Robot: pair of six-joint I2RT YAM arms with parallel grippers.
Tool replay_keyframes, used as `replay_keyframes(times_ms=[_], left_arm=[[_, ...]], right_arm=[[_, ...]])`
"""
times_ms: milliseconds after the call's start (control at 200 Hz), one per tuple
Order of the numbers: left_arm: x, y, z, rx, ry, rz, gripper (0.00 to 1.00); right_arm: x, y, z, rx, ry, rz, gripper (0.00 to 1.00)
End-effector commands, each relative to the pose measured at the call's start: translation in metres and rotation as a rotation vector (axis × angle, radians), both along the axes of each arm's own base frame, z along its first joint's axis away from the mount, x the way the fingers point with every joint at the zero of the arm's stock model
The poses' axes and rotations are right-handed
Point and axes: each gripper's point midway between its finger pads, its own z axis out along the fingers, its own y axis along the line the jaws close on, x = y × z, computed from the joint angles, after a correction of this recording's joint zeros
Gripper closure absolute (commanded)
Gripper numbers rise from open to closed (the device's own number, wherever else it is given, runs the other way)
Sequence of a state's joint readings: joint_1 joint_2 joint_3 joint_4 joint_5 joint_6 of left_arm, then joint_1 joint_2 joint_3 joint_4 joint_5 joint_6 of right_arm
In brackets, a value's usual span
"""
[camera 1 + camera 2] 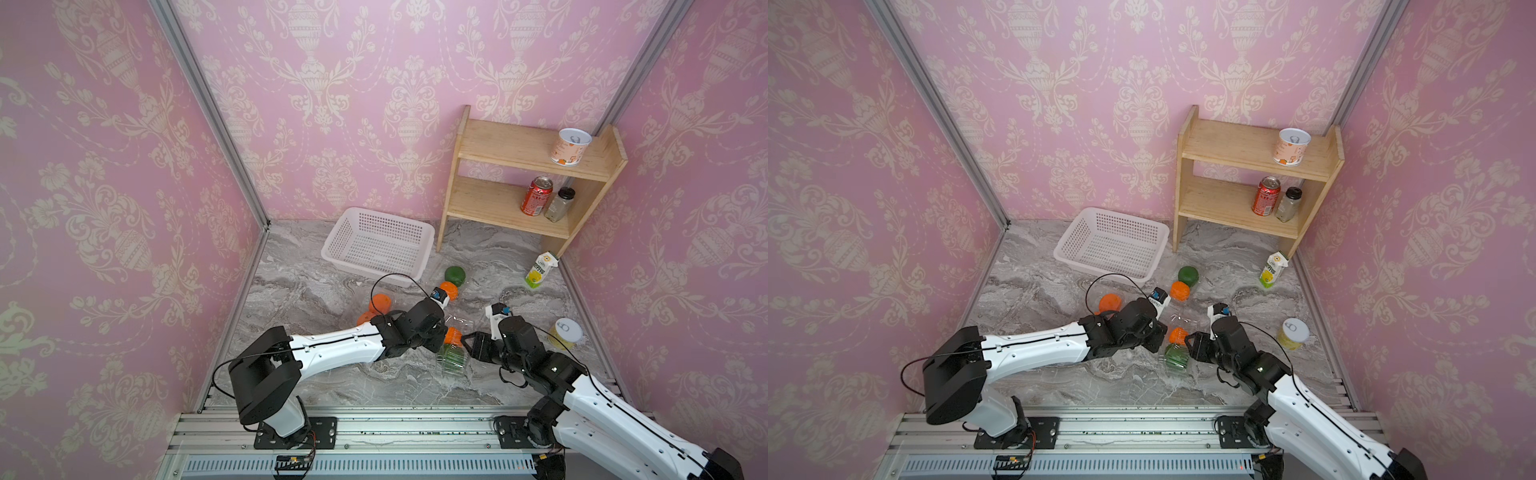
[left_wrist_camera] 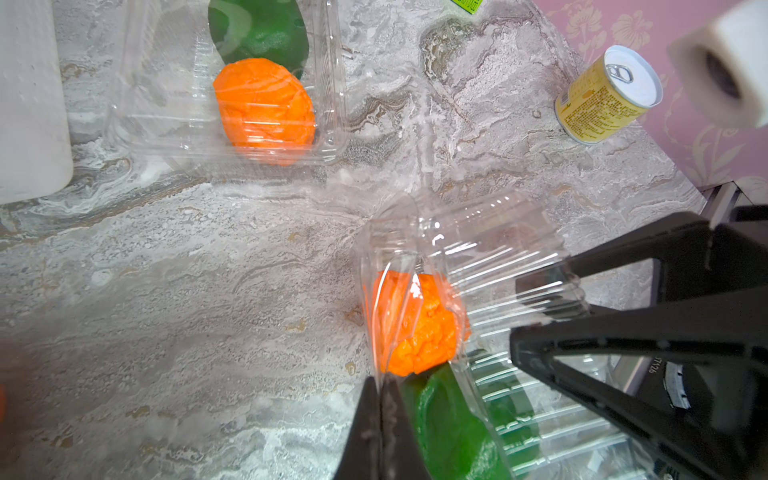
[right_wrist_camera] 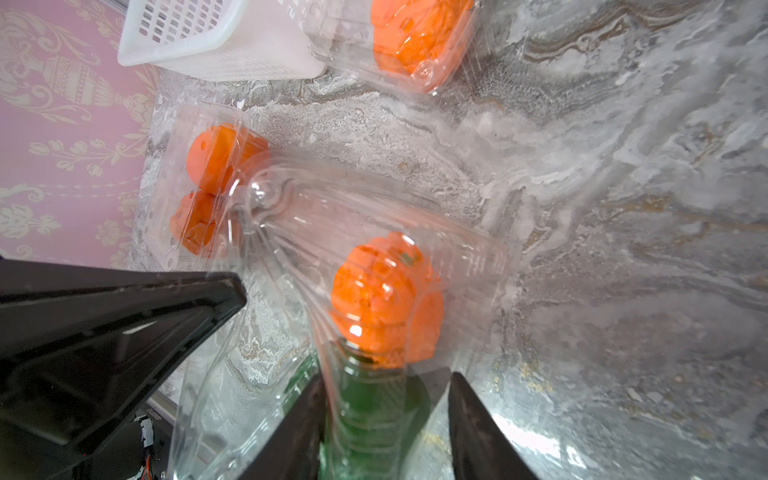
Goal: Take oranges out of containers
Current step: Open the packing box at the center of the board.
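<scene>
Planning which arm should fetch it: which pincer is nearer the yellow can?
Right. The right pincer sits between the yellow can and the clear container; the left pincer pinches that container's edge on its far side.

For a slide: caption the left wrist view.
Left tool pinches the clear container's edge; right tool grips its side; orange and green fruit inside.

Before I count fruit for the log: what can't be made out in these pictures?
Left claw: under its own wrist in both top views.
Left pair of oranges: one partly behind the left arm in both top views.
Green orange in the near container: cut by the frame edge in both wrist views.
Right claw: clear plastic hides whether it grips.
</scene>
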State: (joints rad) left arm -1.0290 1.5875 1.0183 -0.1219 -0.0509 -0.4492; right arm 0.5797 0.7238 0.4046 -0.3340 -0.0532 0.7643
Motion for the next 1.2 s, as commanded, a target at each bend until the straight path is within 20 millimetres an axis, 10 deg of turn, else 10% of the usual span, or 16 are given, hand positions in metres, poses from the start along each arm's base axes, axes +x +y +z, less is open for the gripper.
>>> replay_keyframes(times_ms=[0,806,1196], left_arm=[[0.023,0.029,0.008,0.07,-0.072,0.08,1.0],[0.035,0.032,0.014,0.037,-0.085,0.093,1.0],[0.021,0.01,0.051,-0.008,-0.199,-0.059,1.0]], right_arm=[[-0.028,-0.032,-0.049,-0.155,0.156,-0.05,0.52],[-0.032,-0.035,-0.055,-0.144,0.153,-0.058,0.53],[-0.024,-0.026,-0.037,-0.068,0.073,-0.053,0.31]])
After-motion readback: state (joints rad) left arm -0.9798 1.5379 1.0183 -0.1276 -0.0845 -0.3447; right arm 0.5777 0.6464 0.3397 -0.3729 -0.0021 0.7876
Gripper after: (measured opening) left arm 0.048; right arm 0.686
